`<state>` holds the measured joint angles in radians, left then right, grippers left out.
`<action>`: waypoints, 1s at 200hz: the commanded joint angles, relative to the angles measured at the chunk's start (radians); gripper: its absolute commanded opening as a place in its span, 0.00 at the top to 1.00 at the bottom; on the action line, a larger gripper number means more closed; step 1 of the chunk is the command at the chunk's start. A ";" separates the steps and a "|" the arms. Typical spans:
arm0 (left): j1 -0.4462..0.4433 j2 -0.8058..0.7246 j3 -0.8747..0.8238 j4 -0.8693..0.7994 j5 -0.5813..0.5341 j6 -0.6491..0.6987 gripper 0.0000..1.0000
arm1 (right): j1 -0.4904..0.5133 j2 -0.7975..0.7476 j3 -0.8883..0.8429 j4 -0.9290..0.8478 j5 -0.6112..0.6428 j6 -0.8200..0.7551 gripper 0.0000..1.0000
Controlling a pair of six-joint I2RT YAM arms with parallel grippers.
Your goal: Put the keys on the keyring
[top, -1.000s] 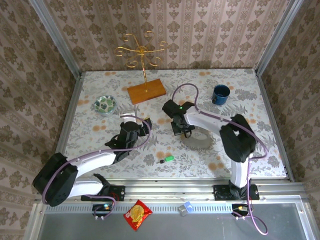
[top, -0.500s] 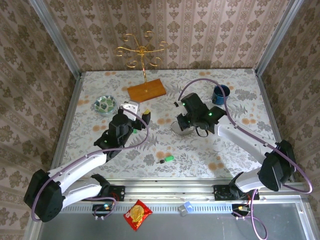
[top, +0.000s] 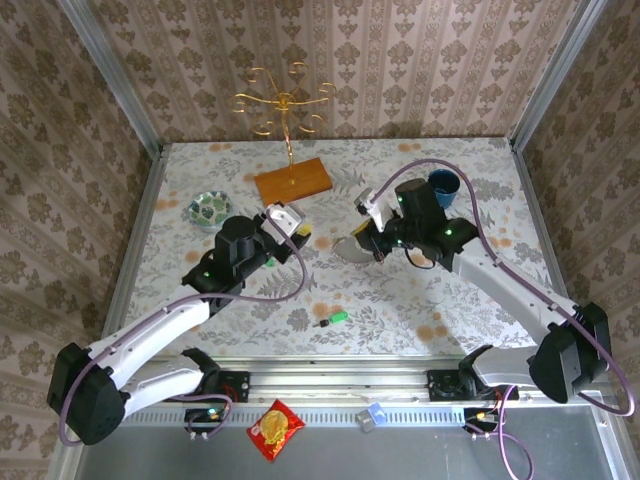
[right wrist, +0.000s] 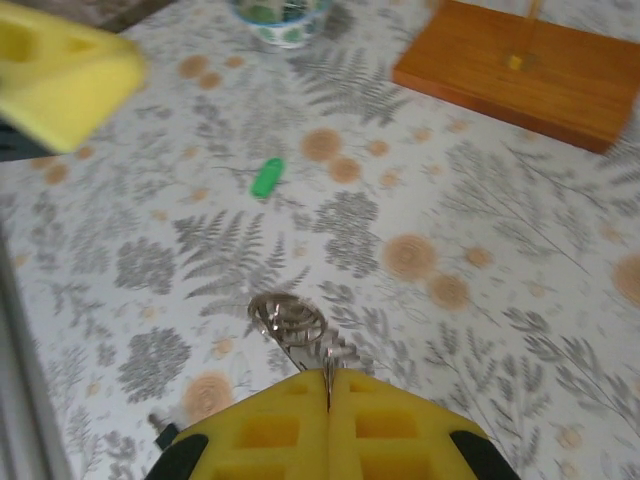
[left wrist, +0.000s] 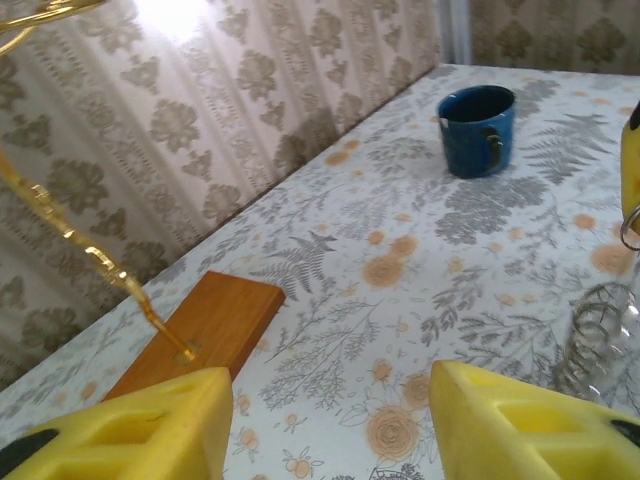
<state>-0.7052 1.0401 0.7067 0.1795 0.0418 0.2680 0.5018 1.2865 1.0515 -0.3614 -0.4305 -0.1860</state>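
Note:
My right gripper (right wrist: 328, 375) is shut on the keyring (right wrist: 287, 322), a silvery coiled loop sticking out past its fingertips above the table. From above, the keyring (top: 350, 250) hangs just left of the right gripper (top: 372, 232). A green key (top: 339, 317) lies on the table near the front, a small dark-ended piece (top: 323, 323) beside it; another green piece lies beyond the ring. My left gripper (left wrist: 330, 385) is open with nothing between its yellow fingers (left wrist: 130, 430). It hovers left of the keyring (left wrist: 595, 340), near the wooden base (left wrist: 195, 330).
A gold wire stand (top: 285, 105) rises from the wooden base (top: 292, 182) at the back. The patterned bowl (top: 210, 209) sits at the left and a blue cup (top: 441, 187) at the back right. Wallpapered walls close three sides.
The right arm has carried the keyring up and slightly toward the back. The left arm has swung up and right toward it, and its jaws have narrowed.

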 commanded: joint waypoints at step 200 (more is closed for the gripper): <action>0.001 0.174 0.057 -0.057 0.686 0.256 0.76 | 0.072 -0.040 -0.030 0.047 -0.214 -0.370 1.00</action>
<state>-0.7052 1.2053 0.7609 0.1047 0.6529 0.5110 0.5617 1.2343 1.0058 -0.3370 -0.6300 -0.5182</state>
